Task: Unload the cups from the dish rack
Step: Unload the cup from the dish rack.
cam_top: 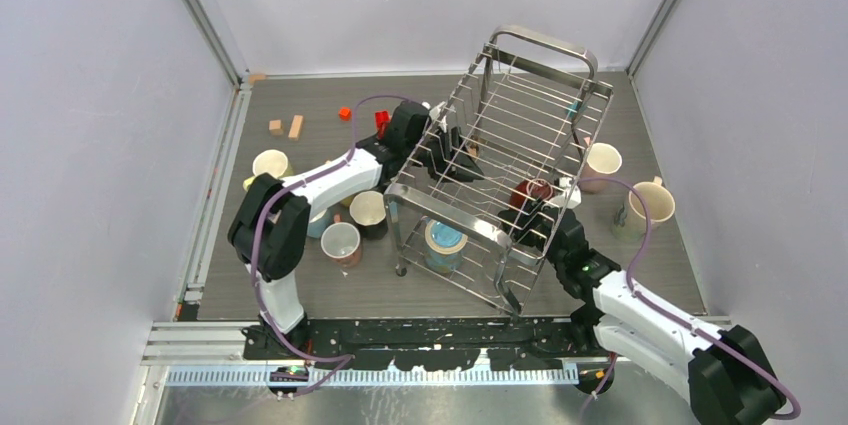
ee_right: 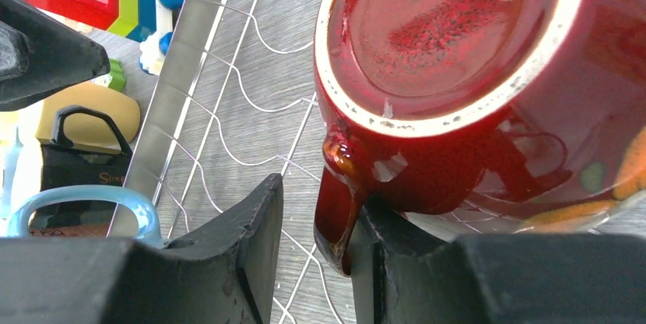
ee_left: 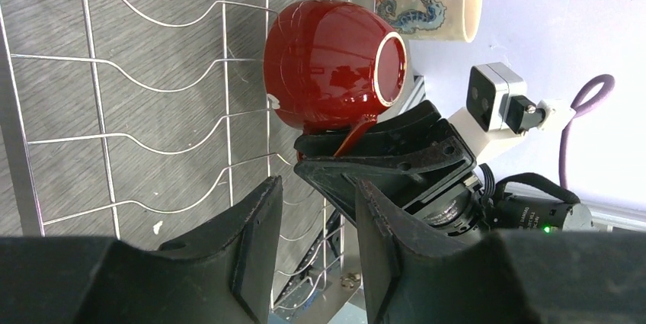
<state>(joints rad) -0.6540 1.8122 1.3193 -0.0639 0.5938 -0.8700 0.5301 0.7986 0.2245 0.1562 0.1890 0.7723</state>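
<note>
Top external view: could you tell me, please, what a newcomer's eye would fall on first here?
The tall wire dish rack fills the middle of the table, set askew to its edges. Inside, near its right wall, sits a glossy dark red mug, its handle between the fingers of the right gripper. Several mugs stand on the table left of the rack.

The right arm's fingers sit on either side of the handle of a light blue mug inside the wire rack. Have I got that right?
Not quite: the mug is dark red, not light blue. The right wrist view shows the right gripper with its fingers on either side of the handle, inside the dish rack.
</note>
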